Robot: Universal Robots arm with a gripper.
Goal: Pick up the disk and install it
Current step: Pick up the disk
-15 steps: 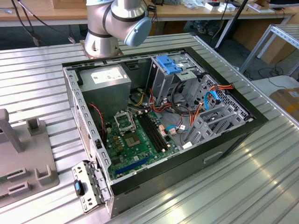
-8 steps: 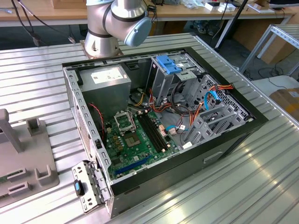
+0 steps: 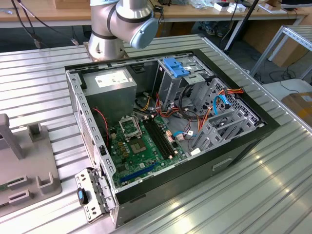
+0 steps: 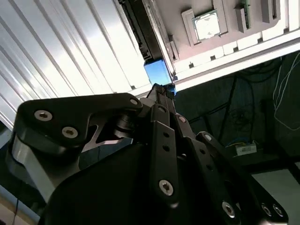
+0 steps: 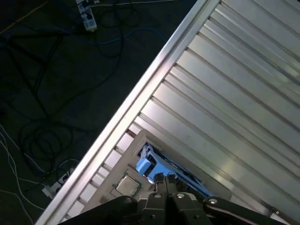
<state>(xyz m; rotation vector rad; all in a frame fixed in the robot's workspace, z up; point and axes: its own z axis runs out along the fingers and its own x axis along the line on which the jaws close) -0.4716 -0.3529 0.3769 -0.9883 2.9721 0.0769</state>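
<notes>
In both wrist views the disk [image 5: 149, 165] [image 4: 158, 71] showed mainly as a bright blue plastic frame edging a flat, dark body. It sat on a grey fixture plate [image 5: 123, 161] at the edge of the ribbed metal tabletop [image 5: 225, 93]. The gripper [image 5: 167, 178] [image 4: 161, 90] was right at the disk's blue end, but I could not tell whether it was clamped on the frame or apart.

ribbed metal table [image 3: 273, 195]; cables [image 5: 42, 136] on dark floor [image 5: 93, 61]
</notes>
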